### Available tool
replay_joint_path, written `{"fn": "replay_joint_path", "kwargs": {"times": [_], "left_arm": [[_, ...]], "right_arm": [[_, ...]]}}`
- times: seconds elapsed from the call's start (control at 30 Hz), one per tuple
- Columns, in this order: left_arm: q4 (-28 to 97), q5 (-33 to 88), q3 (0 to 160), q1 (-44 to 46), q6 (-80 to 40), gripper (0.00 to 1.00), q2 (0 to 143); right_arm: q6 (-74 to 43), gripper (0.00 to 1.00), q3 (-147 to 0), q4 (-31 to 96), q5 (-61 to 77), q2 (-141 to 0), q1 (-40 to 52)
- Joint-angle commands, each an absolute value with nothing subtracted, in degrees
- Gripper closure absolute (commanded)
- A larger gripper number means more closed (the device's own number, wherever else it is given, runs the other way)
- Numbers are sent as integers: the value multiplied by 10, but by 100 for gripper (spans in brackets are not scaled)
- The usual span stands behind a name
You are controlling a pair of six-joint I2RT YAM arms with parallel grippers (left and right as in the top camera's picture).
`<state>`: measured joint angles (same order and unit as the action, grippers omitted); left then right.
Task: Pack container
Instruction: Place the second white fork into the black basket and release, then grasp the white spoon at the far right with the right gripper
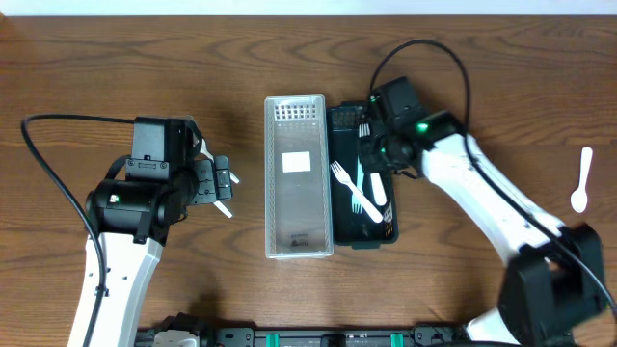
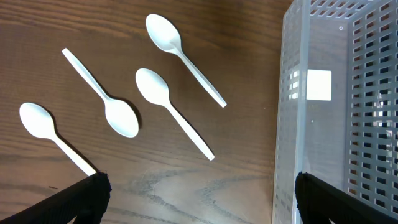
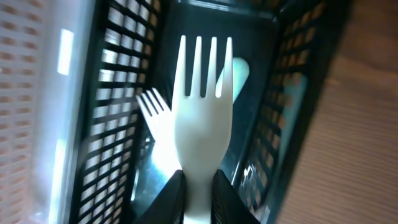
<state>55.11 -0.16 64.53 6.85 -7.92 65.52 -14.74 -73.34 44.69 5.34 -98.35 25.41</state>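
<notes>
A dark mesh container (image 1: 339, 125) stands right of a clear white mesh container (image 1: 299, 178). White forks (image 1: 352, 189) lie inside the dark one. My right gripper (image 1: 373, 137) hovers over its far end. In the right wrist view the right gripper (image 3: 199, 199) is shut on the handle of a white fork (image 3: 202, 106), tines pointing into the dark container (image 3: 118, 93), above another fork (image 3: 154, 115). My left gripper (image 2: 199, 199) is open over bare wood, beside the white container (image 2: 323, 112). Several white spoons (image 2: 168, 99) lie on the table ahead of it.
One more white spoon (image 1: 581, 183) lies alone near the table's right edge. In the overhead view the left arm (image 1: 145, 188) covers the group of spoons. The white container (image 3: 37, 93) stands directly against the dark one's left wall.
</notes>
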Motion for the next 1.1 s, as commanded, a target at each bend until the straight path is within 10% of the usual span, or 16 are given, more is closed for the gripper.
{"fn": "replay_joint_path", "kwargs": {"times": [0.0,0.47,0.8,1.07], "left_arm": [[552,-1,647,67,-82,4,655],[552,-1,647,67,-82,4,655],[552,-1,647,67,-82,3,655],[552,-1,647,67,-82,3,655]], "right_arm": [[-154,78,-737,441,45,-1007,260],[-157,63,-819,446,16,-962,209],[-164,24,-876,526,-24,-866,-119],[-45,14,-872,531,-17,-951,-327]]}}
